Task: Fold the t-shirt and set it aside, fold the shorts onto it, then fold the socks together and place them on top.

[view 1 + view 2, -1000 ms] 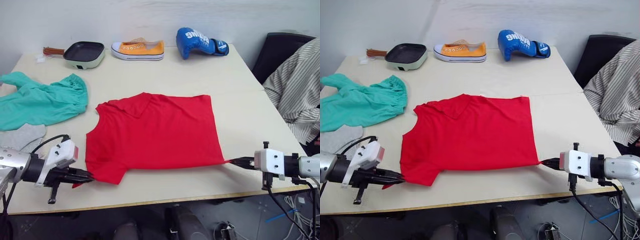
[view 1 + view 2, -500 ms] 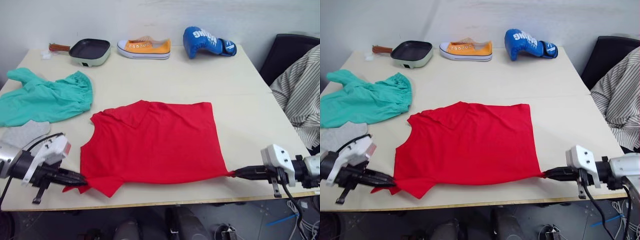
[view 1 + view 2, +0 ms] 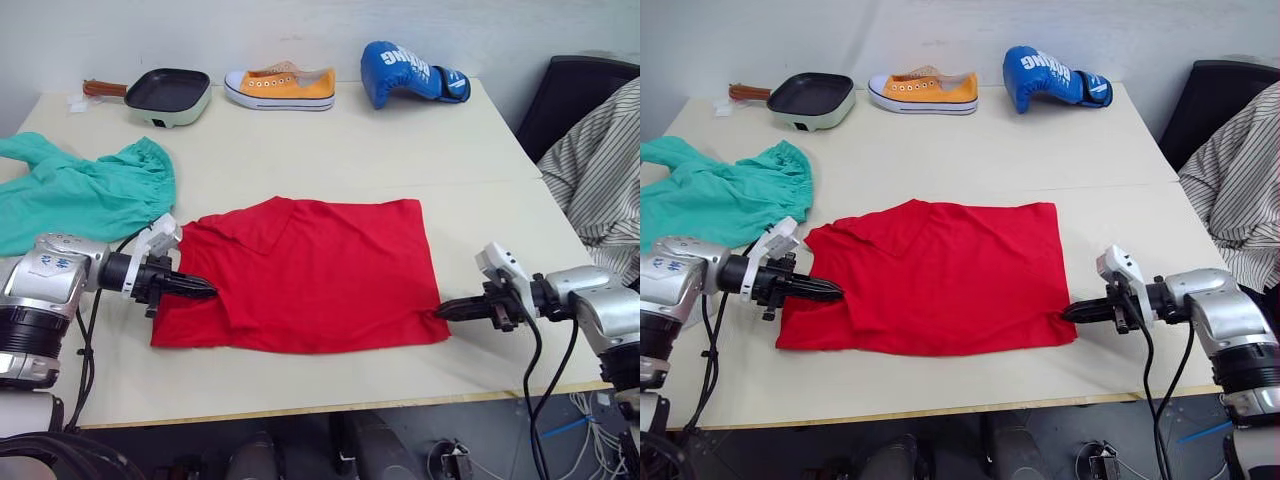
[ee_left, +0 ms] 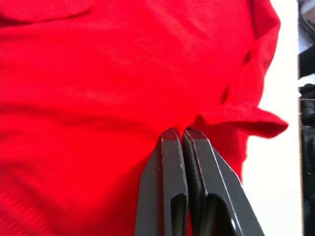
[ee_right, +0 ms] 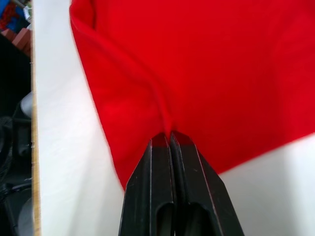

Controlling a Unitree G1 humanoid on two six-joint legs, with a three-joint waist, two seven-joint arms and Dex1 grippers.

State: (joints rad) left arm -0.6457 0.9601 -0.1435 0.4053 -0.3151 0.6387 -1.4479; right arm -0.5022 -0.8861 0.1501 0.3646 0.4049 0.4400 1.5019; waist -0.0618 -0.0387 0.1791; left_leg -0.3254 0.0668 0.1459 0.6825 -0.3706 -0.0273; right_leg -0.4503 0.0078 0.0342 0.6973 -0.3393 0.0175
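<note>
The red t-shirt (image 3: 320,275) lies flat in the middle of the table, its left sleeve side turned in over the body. My left gripper (image 3: 207,291) is at the shirt's left side, shut on a pinch of red cloth (image 4: 216,115). At the shirt's near right corner my right gripper (image 3: 440,313) is shut on the hem, which puckers between its fingers (image 5: 162,147). The teal-green shorts (image 3: 85,192) lie crumpled at the table's left edge, apart from the shirt. The socks are hidden.
Along the far edge stand a small pan (image 3: 170,92), an orange shoe (image 3: 280,86) and a blue boxing glove (image 3: 410,72). A striped cloth (image 3: 600,170) hangs over a dark chair beyond the table's right side. The table's front edge (image 3: 330,405) runs close below the shirt.
My left gripper has moved inward and away from the front edge, carrying the left sleeve over the shirt body. My right gripper has drawn the right corner inward. The head camera has shifted too.
</note>
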